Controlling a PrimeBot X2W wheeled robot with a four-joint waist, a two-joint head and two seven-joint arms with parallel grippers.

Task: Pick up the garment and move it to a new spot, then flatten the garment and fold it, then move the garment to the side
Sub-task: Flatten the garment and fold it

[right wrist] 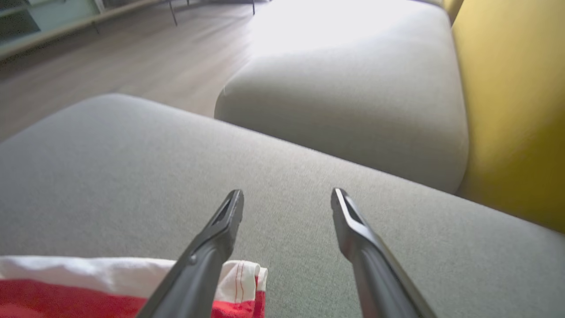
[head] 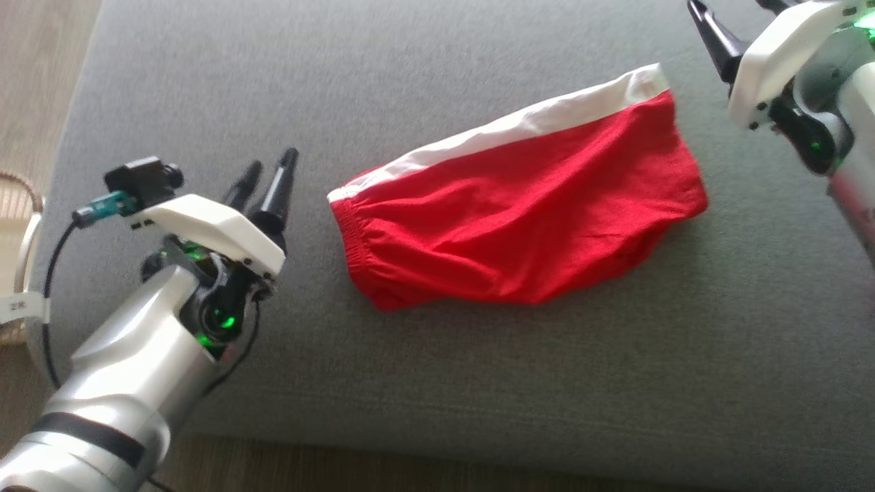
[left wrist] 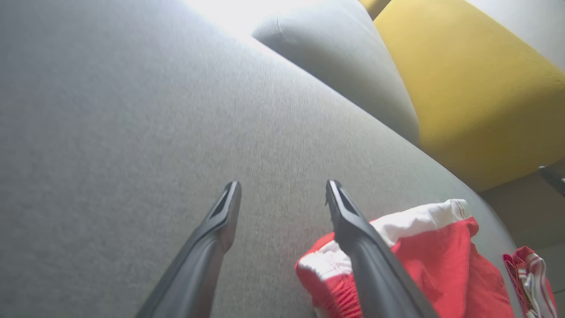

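1. Mid grey fabric cushion (head: pixel 287 410): red cloth shorts with white band (head: pixel 519 205), long axis slanting from cushion's left toward its far right.
2. Cushion's left: dark two-fingered left gripper (left wrist: pixel 282 185), spread wide, empty, just off the gathered end.
3. Cushion's far right: right gripper (right wrist: pixel 287 194), wide, empty, near the other end.

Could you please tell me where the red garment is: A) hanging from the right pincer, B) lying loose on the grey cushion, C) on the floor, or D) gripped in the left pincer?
B: the red garment lies on the grey cushion; left pincer and right pincer stand open.
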